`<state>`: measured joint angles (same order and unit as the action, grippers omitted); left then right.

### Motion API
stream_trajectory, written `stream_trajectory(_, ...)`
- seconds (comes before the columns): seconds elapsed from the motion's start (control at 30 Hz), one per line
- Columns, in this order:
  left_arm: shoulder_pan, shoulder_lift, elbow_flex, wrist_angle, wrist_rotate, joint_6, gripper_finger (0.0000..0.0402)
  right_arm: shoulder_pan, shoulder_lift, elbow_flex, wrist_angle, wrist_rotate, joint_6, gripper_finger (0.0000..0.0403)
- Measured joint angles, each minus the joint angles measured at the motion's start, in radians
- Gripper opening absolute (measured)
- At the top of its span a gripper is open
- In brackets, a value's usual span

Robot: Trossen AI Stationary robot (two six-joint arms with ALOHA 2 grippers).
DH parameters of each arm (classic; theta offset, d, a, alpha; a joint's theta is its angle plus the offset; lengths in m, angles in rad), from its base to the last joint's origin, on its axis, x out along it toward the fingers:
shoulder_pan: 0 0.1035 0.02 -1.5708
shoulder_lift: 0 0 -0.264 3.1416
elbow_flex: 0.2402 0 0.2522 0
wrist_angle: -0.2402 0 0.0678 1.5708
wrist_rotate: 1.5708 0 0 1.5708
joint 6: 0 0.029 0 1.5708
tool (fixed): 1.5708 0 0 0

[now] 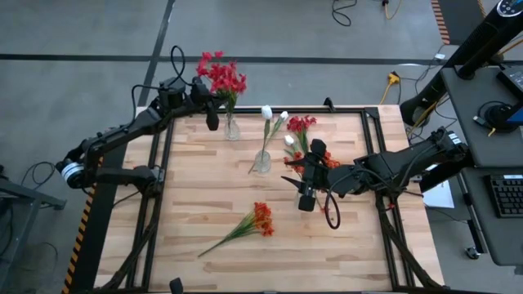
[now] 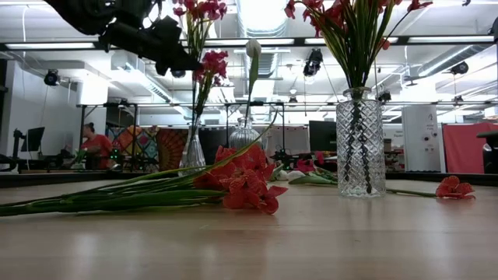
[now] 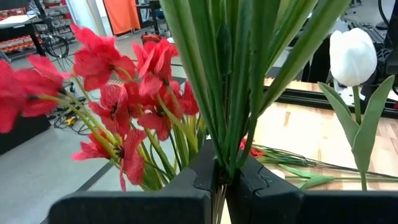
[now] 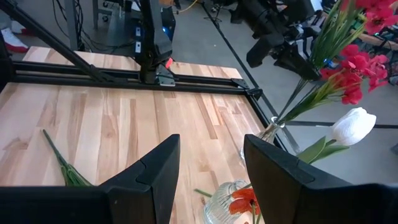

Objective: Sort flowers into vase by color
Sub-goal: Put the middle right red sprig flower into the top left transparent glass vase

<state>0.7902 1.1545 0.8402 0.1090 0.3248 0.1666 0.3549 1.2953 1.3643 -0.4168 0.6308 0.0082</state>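
Crimson flowers stand in the far-left vase, their stalks pinched by the left gripper. The right gripper, jaws spread, hovers seemingly empty by the right vase. An orange-red bunch lies near.

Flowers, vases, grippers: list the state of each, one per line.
Crimson flowers: upright in the far-left vase, stems clamped by the left gripper.
White buds: standing in the middle vase.
Orange-red bunch: lying flat on the table, unsorted.
Right-hand vase: upright, holding red stems.
Right gripper: open, empty, above that vase.
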Motion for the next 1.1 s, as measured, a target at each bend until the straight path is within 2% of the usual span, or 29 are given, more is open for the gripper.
stream_trajectory(1.1, 0.000, -0.003, -0.069, 0.065, 0.000, -0.026, 0.0000, 0.000, 0.000, -0.006, 0.002, 0.000, 0.000, 0.0171)
